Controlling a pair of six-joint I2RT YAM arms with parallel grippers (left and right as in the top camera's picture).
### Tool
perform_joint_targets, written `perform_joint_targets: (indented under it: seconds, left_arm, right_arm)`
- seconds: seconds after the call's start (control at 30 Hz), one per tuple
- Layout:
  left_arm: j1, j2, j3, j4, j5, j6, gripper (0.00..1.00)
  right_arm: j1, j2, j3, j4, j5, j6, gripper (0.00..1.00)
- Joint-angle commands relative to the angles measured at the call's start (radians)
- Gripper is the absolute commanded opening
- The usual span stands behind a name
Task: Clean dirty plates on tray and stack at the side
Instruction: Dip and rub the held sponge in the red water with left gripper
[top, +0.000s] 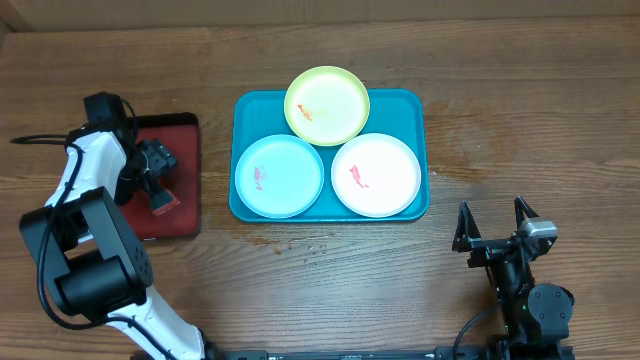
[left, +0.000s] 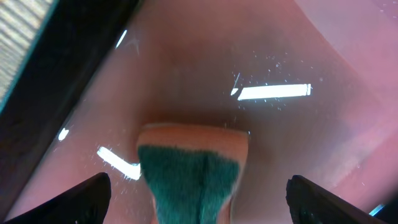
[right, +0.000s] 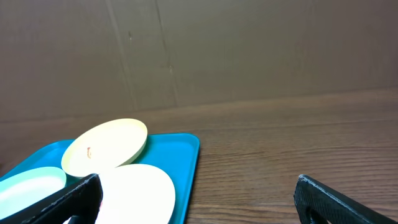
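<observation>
Your left gripper (left: 198, 198) hangs over the dark red tray (left: 186, 68), fingers wide on either side of a sponge (left: 189, 165). Your right gripper (top: 495, 232) is spread wide and empty, near the teal tray (top: 408, 105). The yellow-green plate (top: 326, 105), the light blue plate (top: 279, 176) and the white plate (top: 375, 176) all lie in the teal tray.

We see three red-smeared plates on the teal tray (top: 410, 105): the yellow-green plate (top: 327, 105) at the far side (overlapping the rim), with the light blue plate (top: 279, 176) and the white plate (top: 375, 176) side by side nearer us. Our left pincer (top: 159, 190) hangs over the dark red tray (top: 180, 130); the right pincer (top: 493, 225) stands spread above the wooden tabletop (top: 560, 120).
</observation>
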Motion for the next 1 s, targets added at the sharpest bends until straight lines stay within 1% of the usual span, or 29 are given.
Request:
perform_joint_targets:
  seconds: [0.0,0.23,0.27,0.4,0.5,0.53,0.63,0.67,0.7,0.73,0.77,0.8,0.83,0.97]
  left_arm:
    - [0.011,0.043,0.015,0.014,-0.001,0.005,0.9]
    - [0.011,0.081,0.015,0.018,-0.003,0.006,0.89]
    - [0.011,0.082,0.015,0.018,-0.003,0.006,0.82]
    - [0.011,0.082,0.015,0.015,-0.003,0.006,0.36]
    - [0.011,0.082,0.015,0.01,-0.002,0.006,0.06]
    - [0.011,0.082,0.015,0.004,-0.002,0.005,0.04]
    - [0.011,0.082,0.015,-0.016,0.0,0.005,0.04]
    - [0.011,0.082,0.015,-0.023,0.002,0.005,0.06]
    - [0.011,0.082,0.015,-0.03,0.002,0.005,0.25]
    - [0.011,0.082,0.015,-0.039,0.002,0.005,0.66]
    - [0.011,0.082,0.015,-0.049,0.002,0.005,0.91]
    - [0.011,0.082,0.015,-0.056,0.002,0.006,0.98]
    - [0.011,0.082,0.016,-0.064,0.002,0.005,1.0]
    - [0.011,0.081,0.032,-0.131,0.002,0.005,1.0]
  right_arm:
    - [0.005,-0.01,-0.01,0.003,0.009,-0.002,1.0]
    - [0.005,-0.01,-0.01,0.003,0.009,-0.002,1.0]
    - [0.005,-0.01,-0.01,0.003,0.009,-0.002,1.0]
    - [0.005,-0.01,-0.01,0.003,0.009,-0.002,1.0]
    - [0.005,-0.01,-0.01,0.003,0.009,-0.002,1.0]
    - [0.005,-0.01,-0.01,0.003,0.009,-0.002,1.0]
    - [0.005,-0.01,-0.01,0.003,0.009,-0.002,1.0]
    - [0.005,-0.01,-0.01,0.003,0.009,-0.002,1.0]
    - [0.005,-0.01,-0.01,0.003,0.009,-0.002,1.0]
    - [0.005,-0.01,-0.01,0.003,0.009,-0.002,1.0]
    - [0.005,-0.01,-0.01,0.003,0.009,-0.002,1.0]
    - [0.005,-0.01,-0.01,0.003,0.009,-0.002,1.0]
    - [0.005,-0.01,-0.01,0.003,0.009,-0.002,1.0]
    - [0.005,-0.01,-0.01,0.003,0.009,-0.002,1.0]
